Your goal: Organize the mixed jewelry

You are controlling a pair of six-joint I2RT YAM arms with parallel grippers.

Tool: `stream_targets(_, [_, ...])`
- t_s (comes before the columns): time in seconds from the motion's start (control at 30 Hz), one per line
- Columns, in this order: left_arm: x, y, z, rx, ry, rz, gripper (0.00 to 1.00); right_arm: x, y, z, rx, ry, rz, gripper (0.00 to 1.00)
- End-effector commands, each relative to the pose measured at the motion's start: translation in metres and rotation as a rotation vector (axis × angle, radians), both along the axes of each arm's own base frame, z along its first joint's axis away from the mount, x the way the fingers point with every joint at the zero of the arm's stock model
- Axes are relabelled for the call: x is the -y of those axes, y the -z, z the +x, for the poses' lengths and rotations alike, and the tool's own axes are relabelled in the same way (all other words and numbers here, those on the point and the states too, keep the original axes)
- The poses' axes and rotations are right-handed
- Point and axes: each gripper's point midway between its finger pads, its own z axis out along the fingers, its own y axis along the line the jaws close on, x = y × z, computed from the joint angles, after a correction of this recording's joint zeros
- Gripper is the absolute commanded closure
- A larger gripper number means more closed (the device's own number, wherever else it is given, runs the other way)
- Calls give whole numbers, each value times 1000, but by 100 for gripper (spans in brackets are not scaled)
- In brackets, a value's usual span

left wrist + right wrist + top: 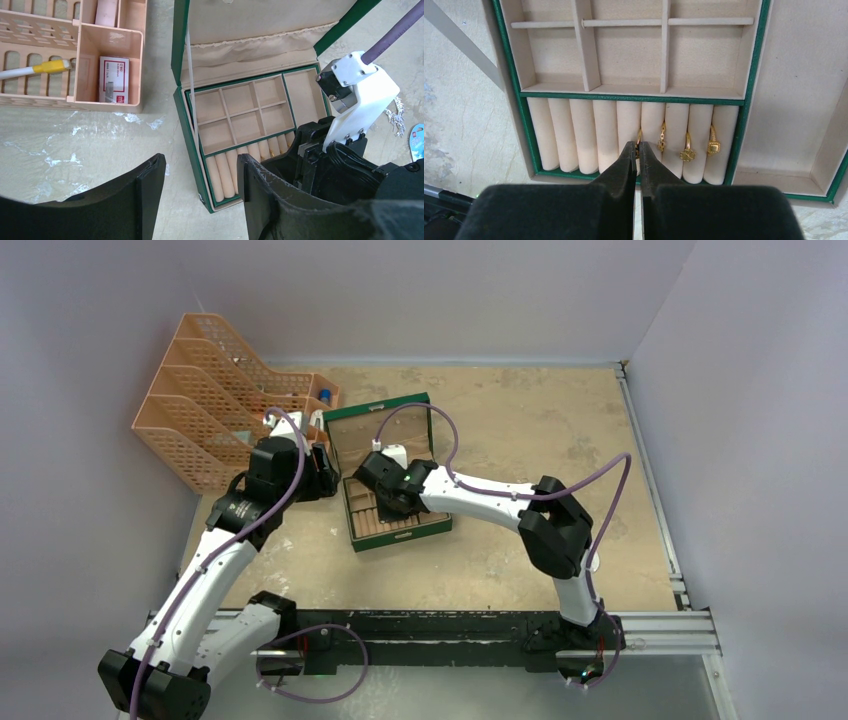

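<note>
The right gripper (638, 150), fully closed, has its tips at a thin gold ring (639, 135) slotted in the cream rolls (574, 135) of an open green jewellery box (744, 107), grip unclear, with three more gold rings (687, 150) alongside. The left gripper (200, 165) hovers half open and empty; a silvery chain tangle (397, 117) lies beside the box

My tan desk (520, 430) carries an orange file rack (200, 410) upper left, an open green box (362, 435) centre, and a silvery chain tangle (397, 116) just right of the box.
</note>
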Motion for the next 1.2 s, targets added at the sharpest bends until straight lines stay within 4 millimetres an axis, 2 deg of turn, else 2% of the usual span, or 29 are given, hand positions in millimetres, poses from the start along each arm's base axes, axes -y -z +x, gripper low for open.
stream_targets(0.0, [1, -9, 7, 54, 12, -5, 46, -6, -7, 7, 28, 1, 20, 92])
stream_targets(0.07, [1, -10, 7, 55, 11, -4, 46, -7, -13, 8, 37, 8, 32, 84])
stream_targets(0.23, [2, -9, 7, 51, 8, -11, 46, -19, -56, 8, 64, 4, 148, 69])
stream_targets(0.33, [2, -11, 7, 51, 3, -23, 46, -15, -73, 12, 98, 29, 173, 65])
stream_targets(0.53, [5, -13, 6, 48, 13, -36, 46, 7, -94, 24, 191, 125, 174, 63])
stream_targets(0.63, [9, -15, 5, 52, 36, -46, 45, 33, -98, 32, 232, 226, 166, 63])
stream_targets(0.7, [16, -17, 3, 58, 78, -61, 45, 57, -106, 40, 251, 328, 191, 63])
stream_targets(0.83, [19, -18, 3, 60, 96, -69, 45, 103, -118, 55, 246, 500, 332, 65])
stream_targets(0.9, [20, -19, 3, 61, 102, -71, 44, 130, -117, 62, 245, 578, 381, 65])
stream_targets(1.03, [25, -22, 2, 69, 130, -87, 35, 185, -97, 71, 233, 711, 382, 65])
stream_targets(1.1, [29, -23, 2, 73, 153, -95, 23, 204, -82, 73, 216, 744, 351, 65])
stream_targets(1.17, [31, -23, 2, 70, 163, -98, 20, 219, -67, 73, 199, 770, 307, 65])
